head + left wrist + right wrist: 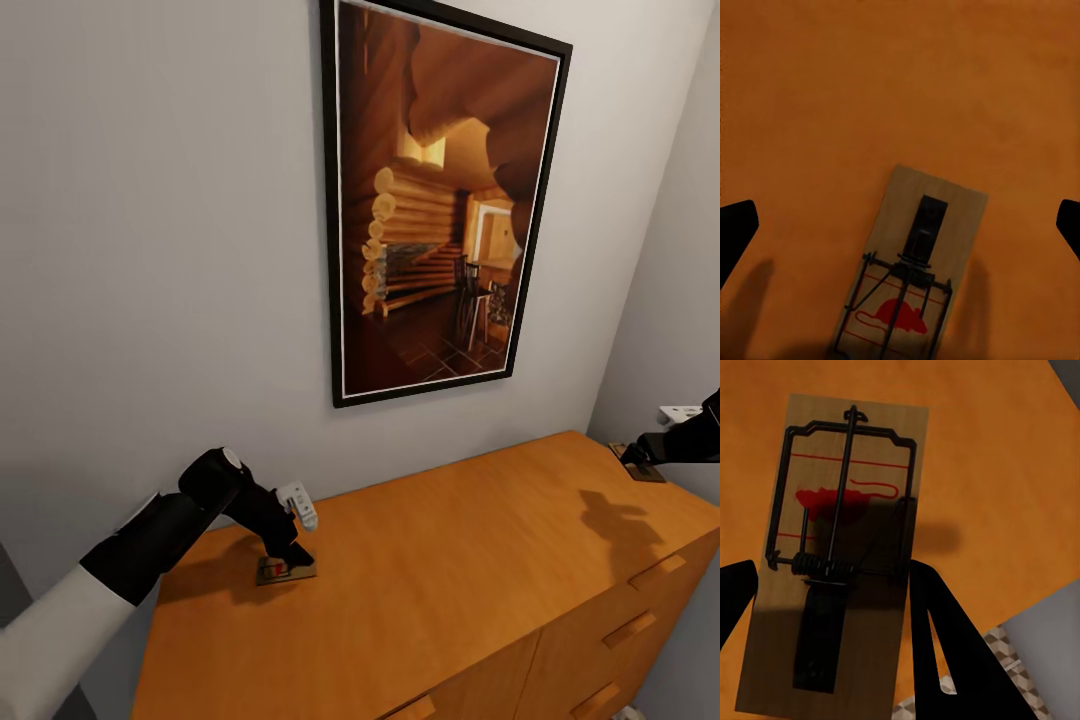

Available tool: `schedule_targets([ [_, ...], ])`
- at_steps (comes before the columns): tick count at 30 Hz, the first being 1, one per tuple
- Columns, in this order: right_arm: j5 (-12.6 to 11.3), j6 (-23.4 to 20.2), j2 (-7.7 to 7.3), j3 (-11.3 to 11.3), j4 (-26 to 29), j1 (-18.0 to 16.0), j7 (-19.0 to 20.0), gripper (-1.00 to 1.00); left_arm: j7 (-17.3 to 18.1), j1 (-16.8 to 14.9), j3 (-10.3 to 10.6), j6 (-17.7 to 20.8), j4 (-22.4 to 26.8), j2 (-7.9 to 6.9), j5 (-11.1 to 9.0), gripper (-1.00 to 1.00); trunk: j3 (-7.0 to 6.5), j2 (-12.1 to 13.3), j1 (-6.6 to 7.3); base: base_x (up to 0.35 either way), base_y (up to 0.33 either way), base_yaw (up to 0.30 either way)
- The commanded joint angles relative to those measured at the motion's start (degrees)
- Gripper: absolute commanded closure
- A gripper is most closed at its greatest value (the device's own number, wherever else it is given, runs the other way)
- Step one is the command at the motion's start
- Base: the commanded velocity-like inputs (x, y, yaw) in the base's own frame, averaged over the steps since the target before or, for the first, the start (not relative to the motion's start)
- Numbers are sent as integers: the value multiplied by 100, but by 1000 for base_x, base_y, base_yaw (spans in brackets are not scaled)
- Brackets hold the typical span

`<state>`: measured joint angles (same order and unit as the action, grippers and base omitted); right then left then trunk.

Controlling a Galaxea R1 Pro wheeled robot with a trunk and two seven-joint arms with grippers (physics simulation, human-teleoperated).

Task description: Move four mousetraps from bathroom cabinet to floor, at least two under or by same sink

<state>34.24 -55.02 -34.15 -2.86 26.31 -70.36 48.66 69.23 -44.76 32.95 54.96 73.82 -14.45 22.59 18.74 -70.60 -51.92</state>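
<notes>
Mousetraps lay on the cabinet point(470, 570) surface, one under each arm. At the left end, my left gripper point(290, 560) hung spread directly over the left mousetrap point(911, 270), whose long axis ran about 1 to 7 o'clock in the wrist view. At the right end, my right gripper point(632, 458) straddled the right mousetrap point(840, 555), long axis near 12 to 6; fingers spread, not yet pinching, I judged.

The cabinet point(470, 560) top lies open between the two mousetraps point(285, 570) point(640, 463); the wall point(160, 250) blocks behind.
</notes>
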Motion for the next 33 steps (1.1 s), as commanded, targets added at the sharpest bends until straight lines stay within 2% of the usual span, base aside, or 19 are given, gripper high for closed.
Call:
schedule_targets([
  [1,48,-27,4,-30,6,-4,38,100,58,-6,4,39,8,-4,60,-100,8,-5,0,0,0,0],
  [12,48,-27,4,-30,6,-3,40,100,65,-5,23,52,-9,-42,54,-100,8,-5,0,0,0,0],
  [33,48,-27,6,-30,6,-4,46,100,62,-5,38,99,-569,-33,0,-100,8,-5,0,0,0,0],
])
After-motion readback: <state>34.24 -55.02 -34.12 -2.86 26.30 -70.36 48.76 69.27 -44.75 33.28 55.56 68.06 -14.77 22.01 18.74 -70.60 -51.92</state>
